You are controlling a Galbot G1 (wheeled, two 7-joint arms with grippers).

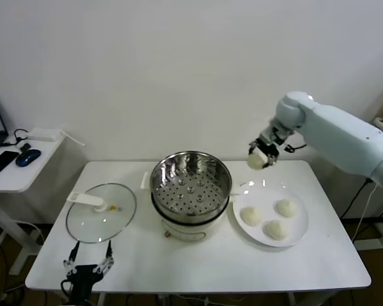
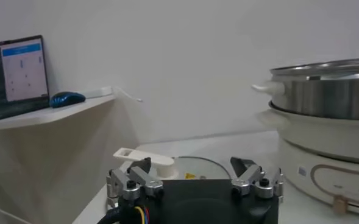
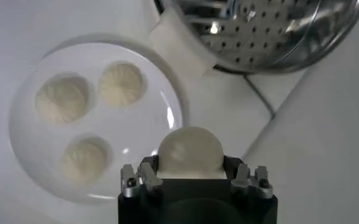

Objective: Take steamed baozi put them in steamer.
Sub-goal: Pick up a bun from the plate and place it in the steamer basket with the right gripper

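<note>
My right gripper hangs above the far edge of the white plate, shut on one cream-white baozi. In the right wrist view the bun fills the space between the jaws. Three more baozi lie on the plate. The shiny steel steamer with its perforated floor stands empty on a white pot base at the table's middle, to the left of the held bun. My left gripper rests open at the near left table edge.
A glass lid with a white handle lies flat left of the steamer, just beyond the left gripper. A side desk with a laptop and a blue mouse stands at far left. The wall is close behind the table.
</note>
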